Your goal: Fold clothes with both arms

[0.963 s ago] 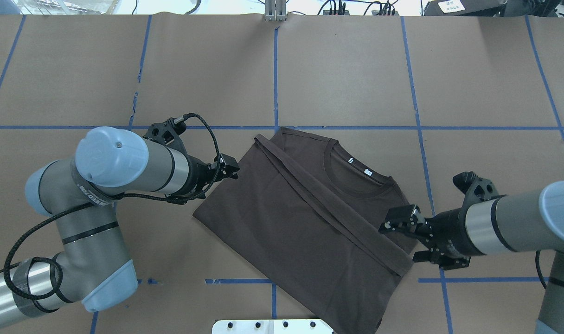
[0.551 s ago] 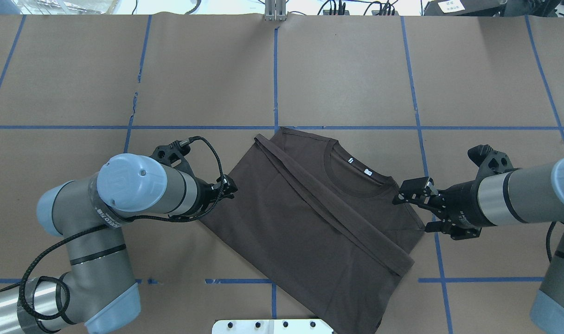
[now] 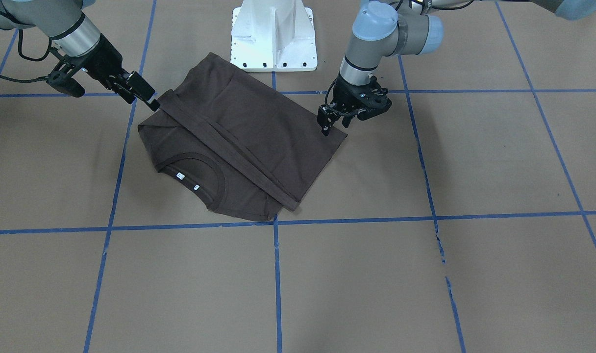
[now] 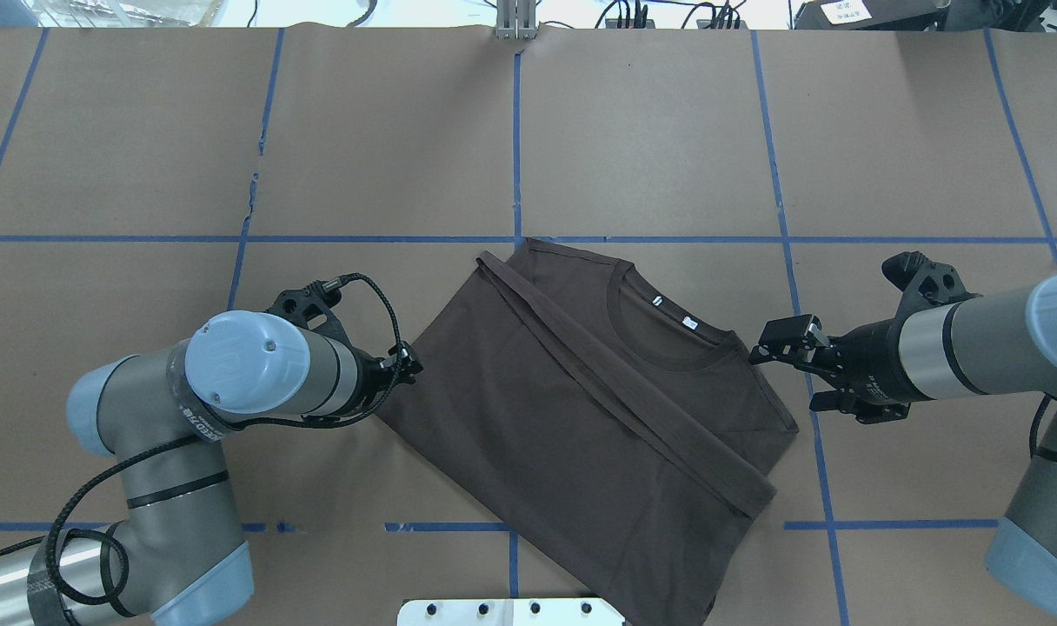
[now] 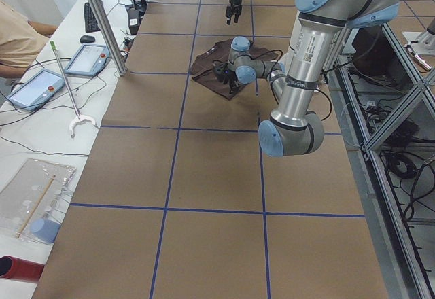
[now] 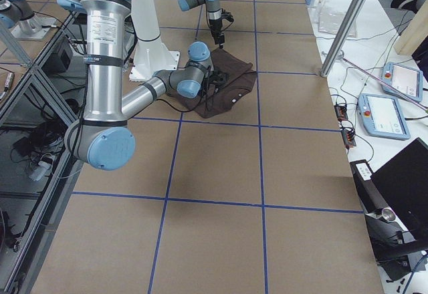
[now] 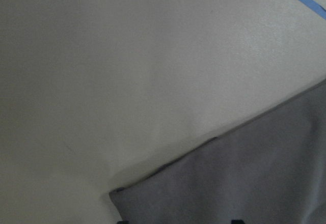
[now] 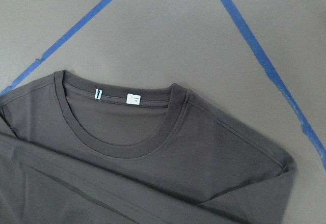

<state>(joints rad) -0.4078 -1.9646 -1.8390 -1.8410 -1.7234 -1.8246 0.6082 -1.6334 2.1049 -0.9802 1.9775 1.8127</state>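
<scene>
The left pincer stands at the corner of the T-shirt on the robot's left side. Its fingers point down and, as far as the wrist view shows, they are a little apart, so I judge that it is open and holds nothing. The right pincer is wide open and also empty, just beside the shoulder near the collar. The T-shirt lies flat and slanted on the surface, in front of the white base, with the collar and its white tags turned to the far side. One side is folded over the chest, and its edge makes a long band across the cloth. I think the two pincers are placed at opposite ends because each must take one edge for the next fold, and the cloth lies flat so that this fold comes clean. The left arm is bent sharply at the elbow, its wrist low at the edge of the cloth. The right arm reaches in nearly level, and its pincer aims at the shoulder.
</scene>
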